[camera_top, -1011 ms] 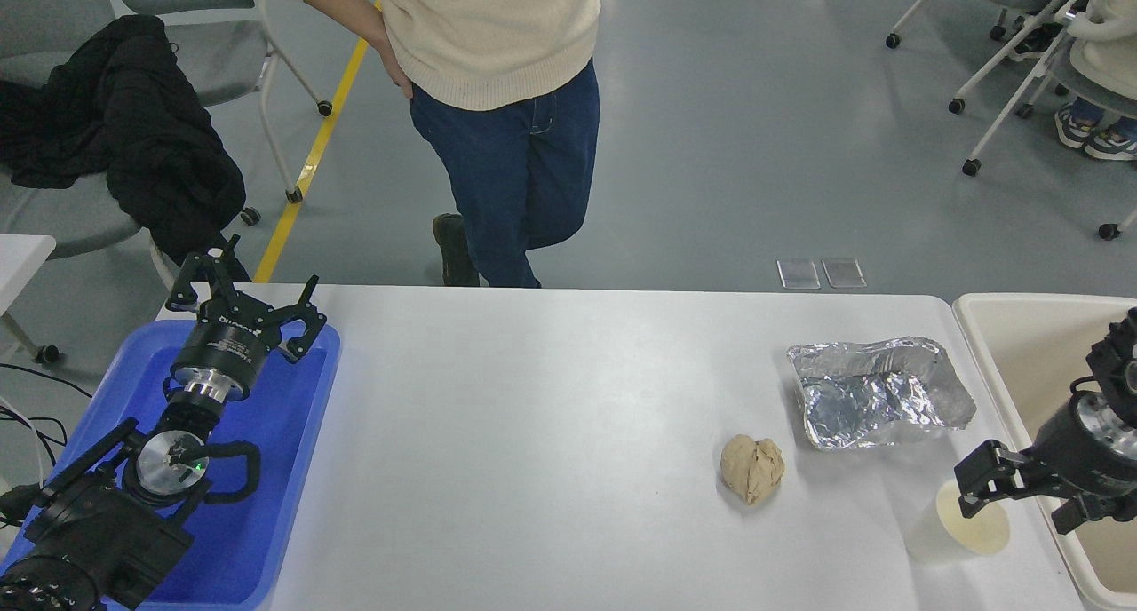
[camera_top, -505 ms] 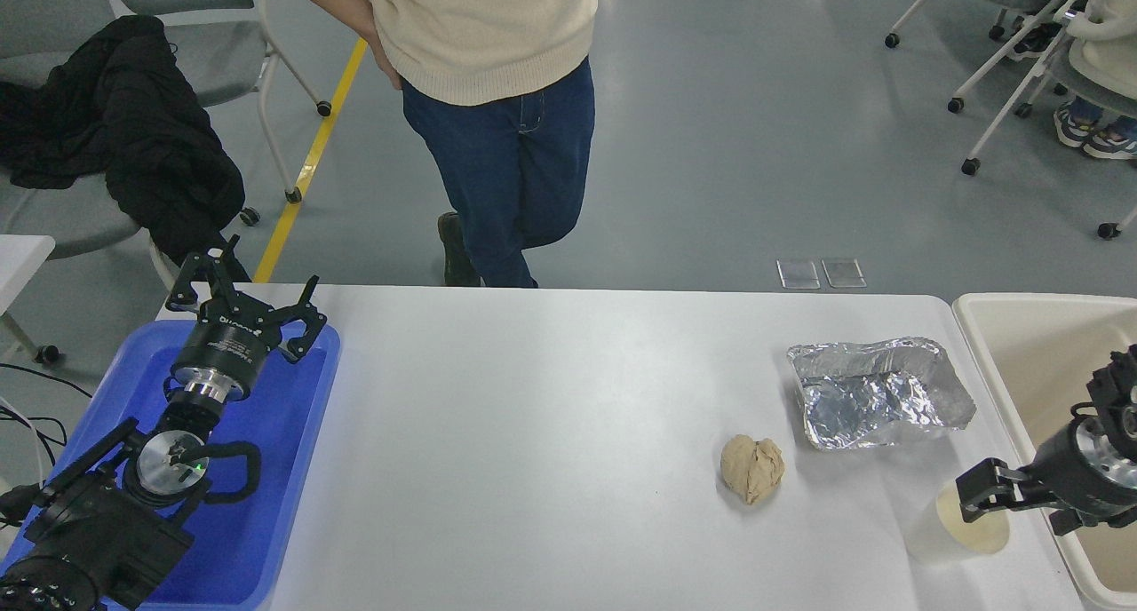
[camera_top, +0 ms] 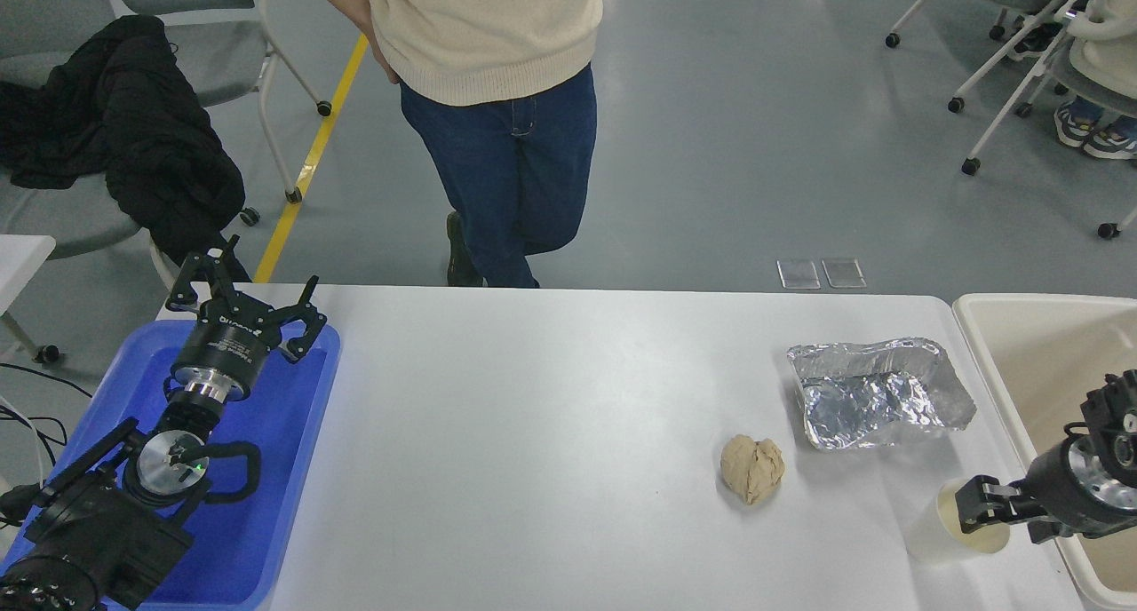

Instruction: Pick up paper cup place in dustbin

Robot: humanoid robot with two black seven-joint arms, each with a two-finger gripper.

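The paper cup (camera_top: 928, 533) stands upright near the table's front right corner, its cream inside and round rim facing up. My right gripper (camera_top: 981, 511) comes in from the right edge and sits low at the cup's rim, partly covering the opening. I cannot tell whether it grips the rim. The dustbin (camera_top: 1030, 302), a cream-beige tub, stands just right of the table, behind the right arm. My left gripper (camera_top: 253, 278) is parked open over the blue tray at the lower left.
A tan wad of paper (camera_top: 752, 467) lies left of the cup. A silver foil tray (camera_top: 875, 393) sits behind it. The blue tray (camera_top: 284, 433) is at the table's left end. A person (camera_top: 497, 105) stands at the far side. Chairs stand beyond.
My right gripper has dropped lower and settled against the cup's rim. The cup has not moved. The person has shifted a little. The left arm is still.
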